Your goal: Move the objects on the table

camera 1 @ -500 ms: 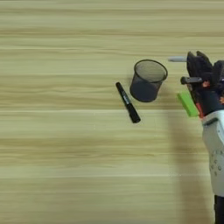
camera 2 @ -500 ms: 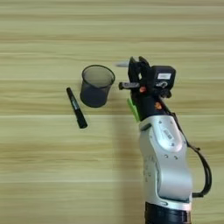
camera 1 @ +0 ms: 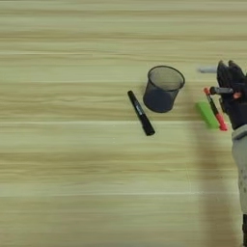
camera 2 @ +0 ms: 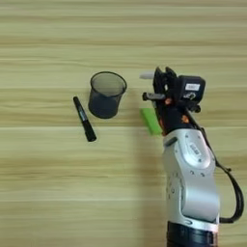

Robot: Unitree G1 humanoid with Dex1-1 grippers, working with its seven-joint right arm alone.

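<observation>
On the table (camera 1: 72, 159) a black marker (camera 1: 141, 113) lies slanted just left of the black mesh cup. At the right, a green block (camera 1: 207, 114) lies flat with a thin red pen (camera 1: 215, 109) close beside it on its right. A white-barrelled marker (camera 2: 146, 75) shows only as a pale end, sticking out left of my hand. My right gripper (camera 2: 163, 73) hovers over the table right of the pen and block. Its two black fingertips are closed on the white-barrelled marker. The silver forearm covers the red pen in the right eye view.
The black mesh cup (camera 1: 163, 89) stands upright between the black marker and the green block, a short way left of my gripper. My forearm (camera 2: 190, 178) runs up from the bottom edge. A black cable (camera 2: 231, 193) loops out on its right.
My gripper has shifted a little to the right, and the red pen now shows beside the green block in the left eye view. The cup, black marker and block have not moved.
</observation>
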